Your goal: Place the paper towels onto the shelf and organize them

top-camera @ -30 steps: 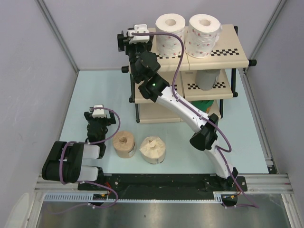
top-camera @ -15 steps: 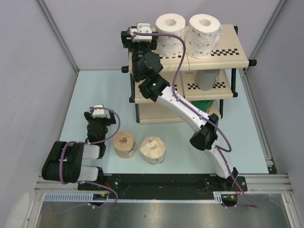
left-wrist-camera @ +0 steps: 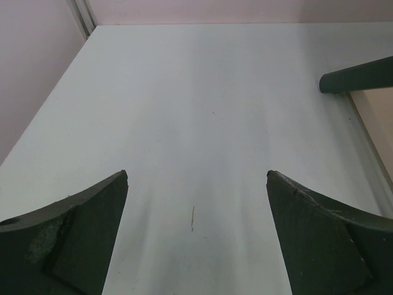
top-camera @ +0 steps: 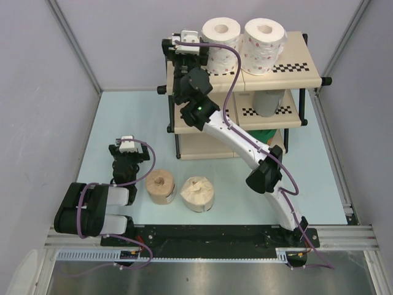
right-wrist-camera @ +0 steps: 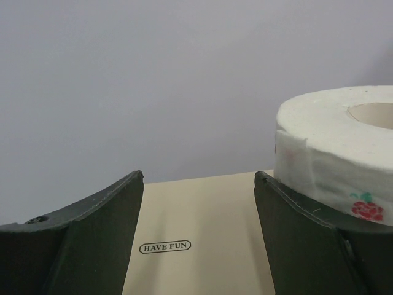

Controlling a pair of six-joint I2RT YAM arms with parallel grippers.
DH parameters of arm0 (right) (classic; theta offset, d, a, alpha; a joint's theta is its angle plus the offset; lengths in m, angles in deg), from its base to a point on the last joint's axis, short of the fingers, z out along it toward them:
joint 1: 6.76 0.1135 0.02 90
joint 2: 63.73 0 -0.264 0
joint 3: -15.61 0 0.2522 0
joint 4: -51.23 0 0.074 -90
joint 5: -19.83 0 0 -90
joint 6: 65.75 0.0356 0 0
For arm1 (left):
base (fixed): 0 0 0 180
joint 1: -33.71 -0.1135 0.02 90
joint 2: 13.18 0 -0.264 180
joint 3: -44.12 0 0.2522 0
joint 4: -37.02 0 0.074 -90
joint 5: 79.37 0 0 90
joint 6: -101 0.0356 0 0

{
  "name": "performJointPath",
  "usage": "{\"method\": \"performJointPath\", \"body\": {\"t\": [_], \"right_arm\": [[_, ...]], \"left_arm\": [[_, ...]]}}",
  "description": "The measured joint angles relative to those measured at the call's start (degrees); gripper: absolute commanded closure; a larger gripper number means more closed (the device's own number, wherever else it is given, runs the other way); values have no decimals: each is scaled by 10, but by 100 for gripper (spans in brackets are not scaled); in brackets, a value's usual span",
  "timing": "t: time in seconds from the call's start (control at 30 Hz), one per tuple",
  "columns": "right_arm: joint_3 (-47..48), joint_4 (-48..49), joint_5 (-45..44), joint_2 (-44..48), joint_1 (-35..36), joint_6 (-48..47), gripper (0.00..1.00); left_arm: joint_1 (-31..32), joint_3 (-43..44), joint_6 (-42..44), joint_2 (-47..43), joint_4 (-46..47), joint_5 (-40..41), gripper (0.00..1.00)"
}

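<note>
right tool [top-camera: 184, 47] wide, empty, edges nearer white red-dotted paper roll [top-camera: 220, 38] on cream checkered shelf [top-camera: 299, 52]; tidying likely; left tool [top-camera: 127, 148] wide

The shelf [right-wrist-camera: 206, 206] top lies bare left of the dotted white roll [right-wrist-camera: 331, 153].

Pale blue-green worktop [top-camera: 123, 123], enclosed by plain grey wall panels [top-camera: 37, 110] at 9, 12 and 3 o'clock. Slanting aluminium posts [top-camera: 73, 46] mark the corners at 11 and 1 o'clock. An aluminium rail [top-camera: 344, 233] borders the edge at 6 o'clock. Lighting even; shadows soft.
</note>
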Motion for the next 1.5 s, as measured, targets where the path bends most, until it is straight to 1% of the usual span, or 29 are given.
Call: {"method": "performJointPath", "body": {"t": [0.6, 0.87, 1.13, 1.33, 1.5], "right_arm": [[-19, 66, -32, 0, 0, -50, 23], [-21, 80, -40, 0, 0, -56, 23], [-41, 95, -45, 1, -4, -60, 21], [-88, 95, -6, 15, 0, -57, 18], [-92, 81, 40, 22, 15, -46, 17]], "left_arm": [[0, 0, 0, 0, 0, 0, 0], [0, 0, 0, 0, 0, 0, 0], [0, 0, 0, 0, 0, 0, 0], [0, 0, 0, 0, 0, 0, 0], [0, 0, 0, 0, 0, 0, 0]]}}
